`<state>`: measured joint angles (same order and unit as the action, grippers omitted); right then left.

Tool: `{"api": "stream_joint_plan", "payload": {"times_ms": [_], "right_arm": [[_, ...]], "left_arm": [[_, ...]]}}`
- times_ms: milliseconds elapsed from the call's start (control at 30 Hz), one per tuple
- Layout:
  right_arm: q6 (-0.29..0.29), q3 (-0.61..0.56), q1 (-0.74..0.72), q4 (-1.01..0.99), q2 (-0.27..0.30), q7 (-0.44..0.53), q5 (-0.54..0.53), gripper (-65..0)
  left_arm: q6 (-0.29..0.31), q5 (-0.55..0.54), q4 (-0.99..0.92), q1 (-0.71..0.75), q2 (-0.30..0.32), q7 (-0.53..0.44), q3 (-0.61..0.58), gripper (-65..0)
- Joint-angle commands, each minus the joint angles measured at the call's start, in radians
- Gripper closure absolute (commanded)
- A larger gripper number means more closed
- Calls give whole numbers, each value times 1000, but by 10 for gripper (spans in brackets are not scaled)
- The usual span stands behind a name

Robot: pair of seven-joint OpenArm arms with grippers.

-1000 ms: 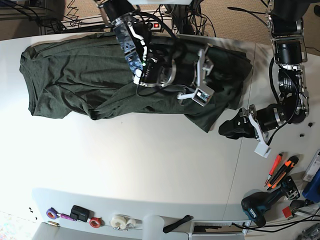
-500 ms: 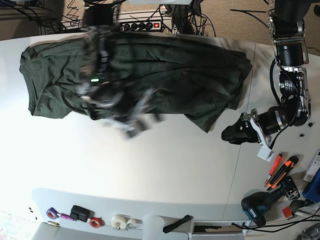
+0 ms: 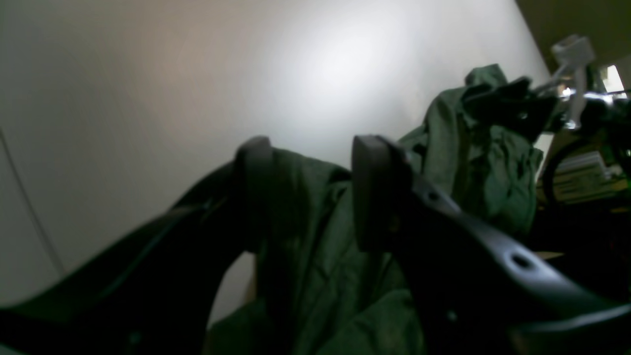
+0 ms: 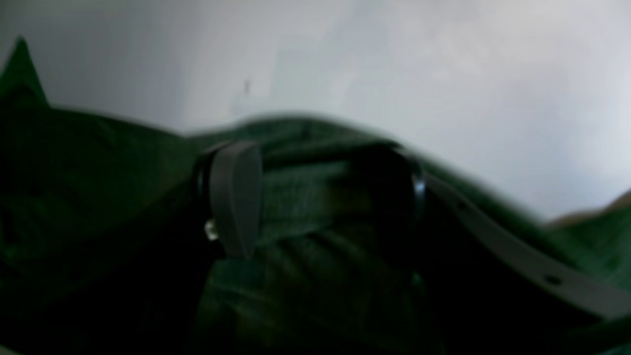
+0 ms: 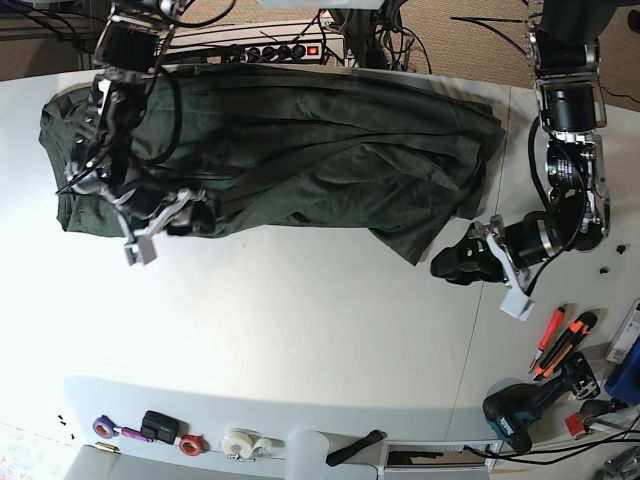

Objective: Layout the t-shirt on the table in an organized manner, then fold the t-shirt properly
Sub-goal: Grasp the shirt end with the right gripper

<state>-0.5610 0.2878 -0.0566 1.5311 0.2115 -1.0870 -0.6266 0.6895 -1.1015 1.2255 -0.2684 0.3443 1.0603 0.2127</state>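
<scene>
The dark green t-shirt lies rumpled across the far half of the white table, its lower hem bunched in folds. At the shirt's lower left edge my right gripper is open. The right wrist view is blurred and shows that gripper with its fingers wide apart over a ridge of cloth. My left gripper hovers over bare table just right of the shirt's lower right corner. It is open, and the shirt shows through the gap between its fingers.
Orange-handled cutters and a drill lie at the right front. Tape rolls and small items sit on the front ledge. A power strip and cables run behind the table. A thin seam crosses the tabletop on the right.
My right arm swung from the shirt's middle over to its lower left edge, and its jaws opened wider. The left gripper shifted only slightly and stayed open.
</scene>
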Motion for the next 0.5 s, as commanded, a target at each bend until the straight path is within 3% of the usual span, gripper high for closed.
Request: {"api": "stream_joint_plan", "payload": {"times_ms": [0,367,400,467], "right_arm": [[-3,2,-23,16,14,23,-9,-357],[24,-40,-38,11,16,8,120,-353],[24,-40,-39,11,16,8,125,-326],[22,-39,-42,11,16,3,128,-202]], "left_arm": [[9,-23,14,-26,4,-22,6,-273],[9,-16,14,-25,-17,-22,6,-273],[9,-16,14,-25,-17,-21,6,-273],[9,-8,14,-25,-17,-22,6,-273]]}}
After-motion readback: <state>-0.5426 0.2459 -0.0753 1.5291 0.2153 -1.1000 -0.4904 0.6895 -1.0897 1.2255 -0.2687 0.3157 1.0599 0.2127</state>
